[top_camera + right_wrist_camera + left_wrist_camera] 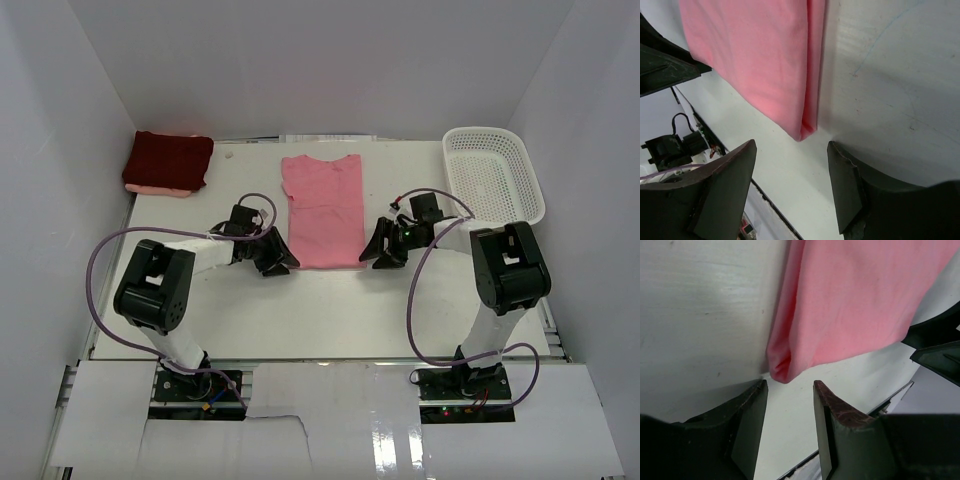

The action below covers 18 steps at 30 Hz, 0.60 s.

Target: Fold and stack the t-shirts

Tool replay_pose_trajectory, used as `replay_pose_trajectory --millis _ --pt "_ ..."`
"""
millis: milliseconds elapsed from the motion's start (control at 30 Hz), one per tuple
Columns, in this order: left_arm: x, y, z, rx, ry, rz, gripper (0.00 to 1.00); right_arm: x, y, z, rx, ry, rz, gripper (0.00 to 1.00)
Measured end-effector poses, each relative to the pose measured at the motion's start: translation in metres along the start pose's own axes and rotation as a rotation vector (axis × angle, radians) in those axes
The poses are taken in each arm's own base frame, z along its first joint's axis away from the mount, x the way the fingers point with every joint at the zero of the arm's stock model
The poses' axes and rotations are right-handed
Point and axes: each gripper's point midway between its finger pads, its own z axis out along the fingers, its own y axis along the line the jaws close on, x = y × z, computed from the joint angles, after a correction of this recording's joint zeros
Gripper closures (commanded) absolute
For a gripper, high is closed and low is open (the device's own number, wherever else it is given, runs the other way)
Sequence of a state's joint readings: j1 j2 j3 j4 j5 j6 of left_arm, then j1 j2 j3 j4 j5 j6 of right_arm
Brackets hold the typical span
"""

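Inspection from the remote station, overhead view first.

1. White tabletop [200, 320]: fills the middle of the frame and carries every item below.
2. Plain salmon pink cloth t-shirt [322, 210]: lies flat at the centre of the frame, neck toward the top and hem toward the bottom. Both wrist views show a doubled, folded-in layer along its long edge.
3. White plastic mesh basket [492, 178]: upper right of the frame, upright, well apart from the pink shirt.
4. Dark maroon red t-shirt [168, 160]: a folded rectangle in the upper left corner. A strip of pale pink cloth shows under its lower edge; I cannot tell what that is.
5. Left pincer [282, 262]: low over the tabletop, just beside the hem's left corner. In its wrist view the left pincer [789, 390] has its jaws moderately apart with bare tabletop between them. The shirt corner sits just past the fingertips [754, 395] and is not gripped.
6. Right pincer [375, 252]: just beside the hem's right corner. In its wrist view the right pincer [792, 150] stands wide and holds nothing. The pink corner lies just ahead of the gap.
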<state>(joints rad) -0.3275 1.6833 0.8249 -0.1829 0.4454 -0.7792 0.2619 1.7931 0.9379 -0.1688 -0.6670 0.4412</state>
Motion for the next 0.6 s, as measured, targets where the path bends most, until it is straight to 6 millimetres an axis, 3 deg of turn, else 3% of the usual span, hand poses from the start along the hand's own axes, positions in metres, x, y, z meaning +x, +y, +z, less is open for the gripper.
replay_pose_trajectory --millis 333,433,467,533,600 --pt "-0.008 -0.009 0.008 0.036 -0.001 -0.013 0.46 -0.003 0.009 0.012 -0.104 0.001 0.045 0.36" --pt "-0.009 -0.009 0.008 0.035 -0.002 -0.012 0.46 -0.004 0.008 0.015 -0.114 -0.001 0.047 0.53" --pt "-0.009 -0.009 0.008 0.035 -0.002 -0.012 0.46 -0.003 0.006 0.017 -0.111 -0.001 0.049 0.66" --pt "-0.009 -0.009 0.008 0.034 -0.003 -0.013 0.46 0.0 0.0 0.02 -0.097 0.002 0.062 0.79" --pt "-0.01 -0.008 0.008 0.034 -0.005 -0.015 0.46 0.002 -0.003 0.022 -0.091 0.008 0.077 0.81"
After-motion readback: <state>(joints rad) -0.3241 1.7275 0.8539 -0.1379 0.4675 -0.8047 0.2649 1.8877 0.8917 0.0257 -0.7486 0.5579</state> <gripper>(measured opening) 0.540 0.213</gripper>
